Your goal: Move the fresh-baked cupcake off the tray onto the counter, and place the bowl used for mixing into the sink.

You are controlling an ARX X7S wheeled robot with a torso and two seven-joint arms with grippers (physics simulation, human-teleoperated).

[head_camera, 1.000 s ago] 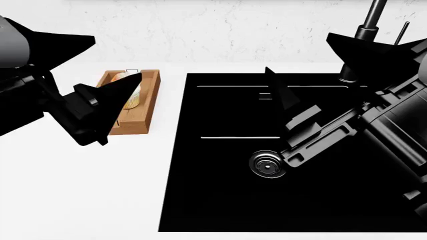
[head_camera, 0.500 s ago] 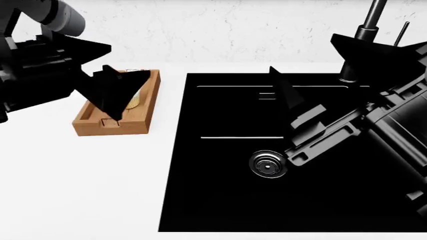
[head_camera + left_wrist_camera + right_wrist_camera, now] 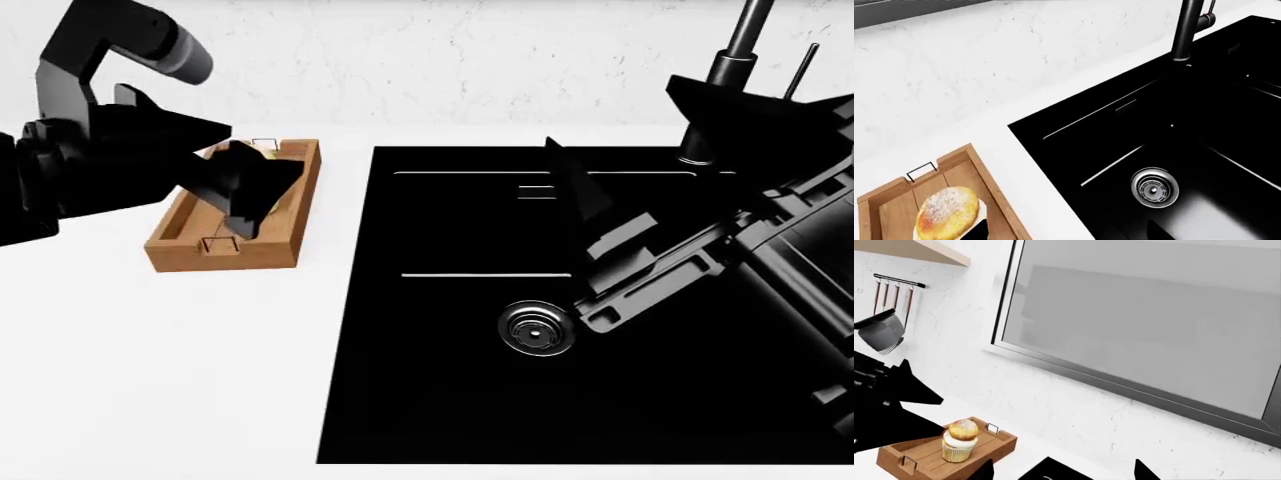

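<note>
**A:** Where does the cupcake (image 3: 961, 441) stand?

**B:** Upright in the wooden tray (image 3: 288, 236), toward the tray's end nearest the marbled wall. The tray lies on the white desk (image 3: 160, 370) near its back edge, just beside the sink's (image 3: 441, 400) left rim. The right wrist view shows the cupcake clear of the tray's raised sides — from the head view it is mostly hidden behind the left gripper (image 3: 238, 185).

**B:** And that gripper?

**A:** Its fingers are spread, hanging over the tray right at the cupcake, and nothing is pinched yet. In its own wrist view one dark fingertip (image 3: 974, 231) shows against the liner; whether it touches I cannot tell.

**B:** So how to take it well?

**A:** I'd settle the fingers either side of the ribbed liner, below the golden top, and press together gently — the paper looks likely to crumple. Lift straight up until the base clears the low tray wall, then carry it toward the open desk in front of the tray and set it down flat.

**B:** The right gripper (image 3: 627, 140)?

**A:** Spread and empty above the sink basin, near the faucet (image 3: 731, 70). No bowl shows in any view, so that half waits.
</note>
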